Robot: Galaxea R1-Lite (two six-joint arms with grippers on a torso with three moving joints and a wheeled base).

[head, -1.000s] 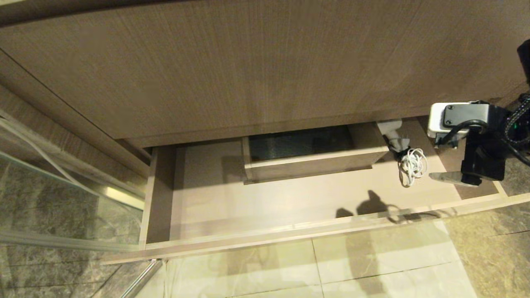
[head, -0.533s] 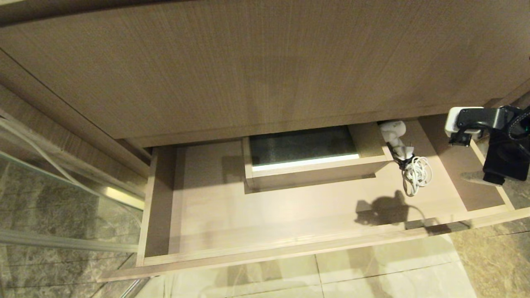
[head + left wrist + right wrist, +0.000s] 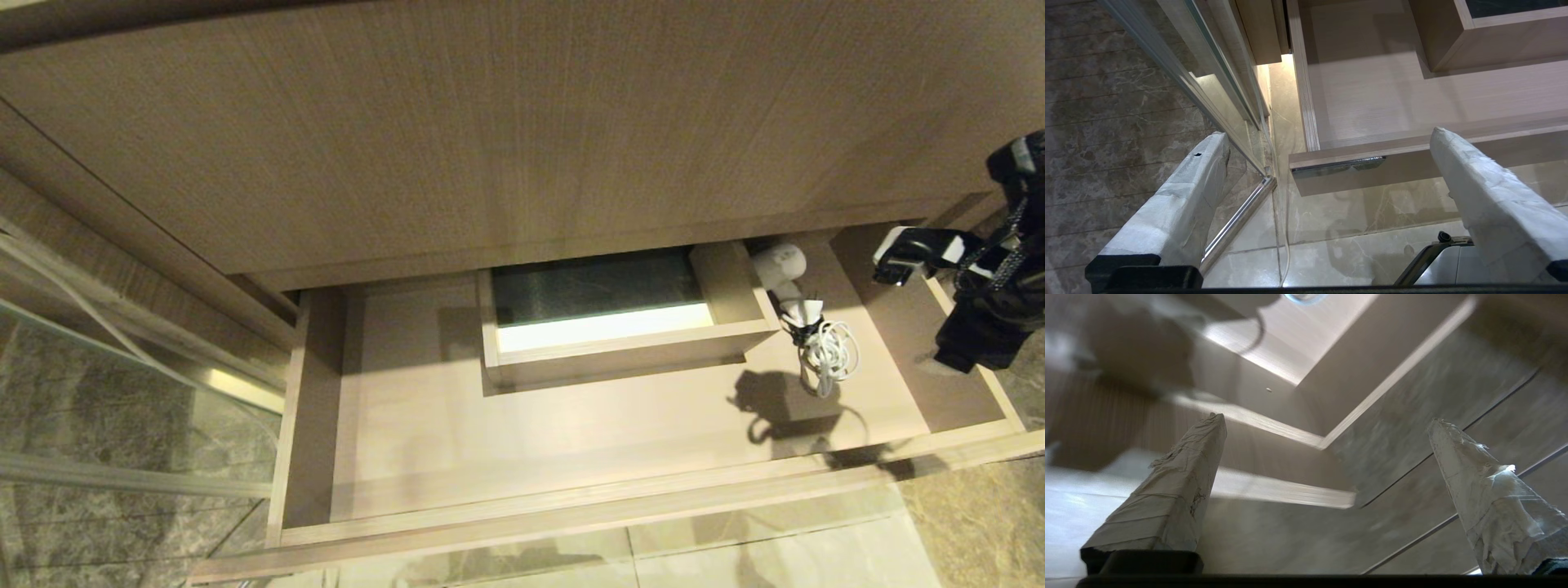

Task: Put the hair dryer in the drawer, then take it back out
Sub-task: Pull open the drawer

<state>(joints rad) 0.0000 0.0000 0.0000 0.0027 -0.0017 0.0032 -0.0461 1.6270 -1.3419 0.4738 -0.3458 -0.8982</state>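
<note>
One wide drawer (image 3: 571, 441) stands pulled out under the taller wood-grain panel (image 3: 490, 122), most of its floor bare. A boxed cutout (image 3: 620, 327) rises at the middle of its back edge. The hair dryer (image 3: 784, 269) lies in the drawer's back right part, just beside the cutout's right wall, with its bundled cord (image 3: 833, 351) trailing toward the front edge.

The right gripper (image 3: 1327, 428) hangs over the drawer's right edge, fingers wide apart and holding nothing. The left gripper (image 3: 1331, 139) is parked low off the drawer's front left corner, fingers likewise apart and empty.

By my reading the putting-in is done and the taking-out is at hand. The next move calls for the right gripper to travel in from the right edge and close on the dryer's body or handle.

Room is tight at the back: the panel overhangs the dryer's barrel and the cutout wall hems it on one side. The open way in is from the front right.
</note>
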